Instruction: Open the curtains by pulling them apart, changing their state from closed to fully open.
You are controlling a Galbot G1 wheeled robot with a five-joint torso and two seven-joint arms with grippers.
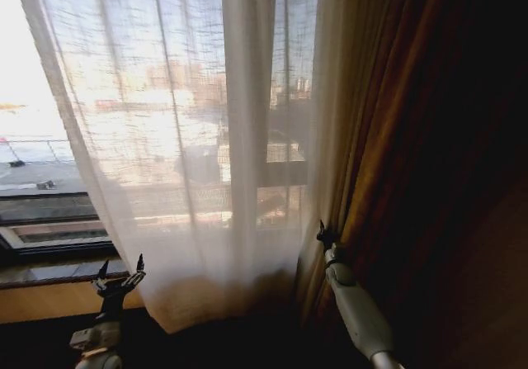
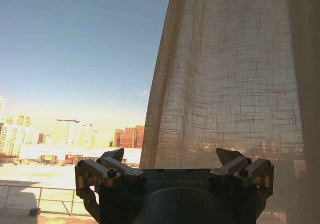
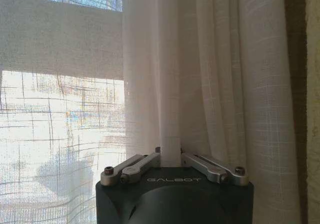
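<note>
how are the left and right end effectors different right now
The left end effector is open and holds nothing; the right end effector is shut on a pleat of the sheer curtain.
The left end effector stands in front of the curtain's left edge, free of the cloth; the right end effector is in the gathered folds beside the dark drape.
Both point toward the window.

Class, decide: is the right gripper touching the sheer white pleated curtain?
Touching. In the right wrist view, the right gripper pinches a fold of the sheer white pleated curtain.

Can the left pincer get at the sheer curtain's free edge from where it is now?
Probably yes: the left pincer is open beside the sheer curtain edge, with nothing between them.
</note>
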